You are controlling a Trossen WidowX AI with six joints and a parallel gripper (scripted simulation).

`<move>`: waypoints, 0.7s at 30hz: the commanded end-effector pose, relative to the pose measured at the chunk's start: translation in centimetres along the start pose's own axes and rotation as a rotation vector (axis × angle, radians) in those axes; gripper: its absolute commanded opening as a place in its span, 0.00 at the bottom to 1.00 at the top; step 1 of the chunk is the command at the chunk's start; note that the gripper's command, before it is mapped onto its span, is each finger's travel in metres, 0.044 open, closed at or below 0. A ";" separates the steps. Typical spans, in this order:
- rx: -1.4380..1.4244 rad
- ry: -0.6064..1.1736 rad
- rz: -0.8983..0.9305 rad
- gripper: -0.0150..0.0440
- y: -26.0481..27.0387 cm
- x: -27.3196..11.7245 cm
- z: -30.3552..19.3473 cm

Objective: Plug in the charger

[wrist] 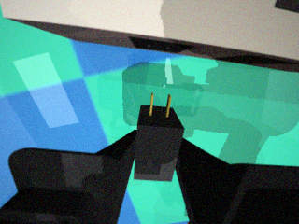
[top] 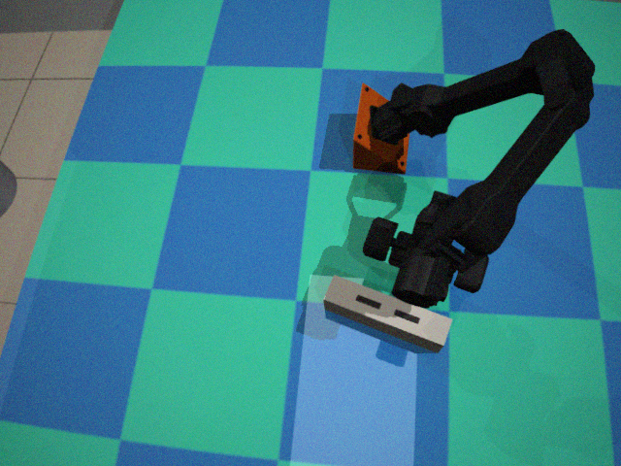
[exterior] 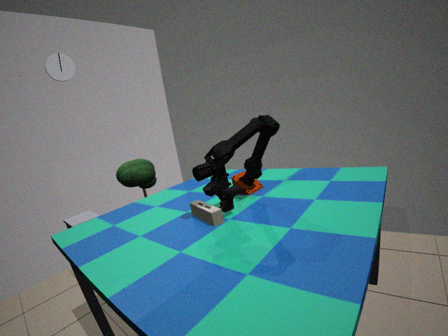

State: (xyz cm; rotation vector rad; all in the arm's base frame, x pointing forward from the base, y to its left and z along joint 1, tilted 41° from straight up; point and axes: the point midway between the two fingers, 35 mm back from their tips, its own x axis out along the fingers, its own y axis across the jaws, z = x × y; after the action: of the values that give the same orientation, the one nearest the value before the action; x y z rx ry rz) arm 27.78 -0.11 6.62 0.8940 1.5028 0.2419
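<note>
The pale power strip [top: 431, 328] [exterior: 204, 213] [wrist: 93, 18] stands on the table with two dark slot outlets in its top, a left one [top: 368, 301] and a right one [top: 407, 316] in the top view. My gripper [exterior: 227, 206] [wrist: 154, 135] is shut on the black charger [wrist: 160, 140], beside the strip on the side toward the arm's base. The charger's two gold prongs, one on the left [wrist: 151, 105] and one on the right [wrist: 168, 106], are bare and outside the outlets. In the top view the wrist hides the fingers and charger; in the exterior view the charger cannot be told from the dark fingers.
The orange base mount [top: 378, 150] [exterior: 249, 187] is behind the gripper. The table [top: 215, 371] [exterior: 282, 307] has blue and green checks, with a bright patch [top: 353, 406] by the strip. A green plant [exterior: 135, 173] stands beyond the table.
</note>
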 end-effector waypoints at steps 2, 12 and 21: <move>0.008 0.001 0.005 0.25 0.2 0.0 0.6; 0.017 0.002 0.008 0.25 0.5 0.0 1.7; 0.019 0.003 0.009 0.25 0.7 0.0 2.1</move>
State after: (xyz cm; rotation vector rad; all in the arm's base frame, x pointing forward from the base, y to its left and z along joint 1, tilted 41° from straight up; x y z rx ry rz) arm 29.80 -0.37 6.59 0.9106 1.5073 0.2352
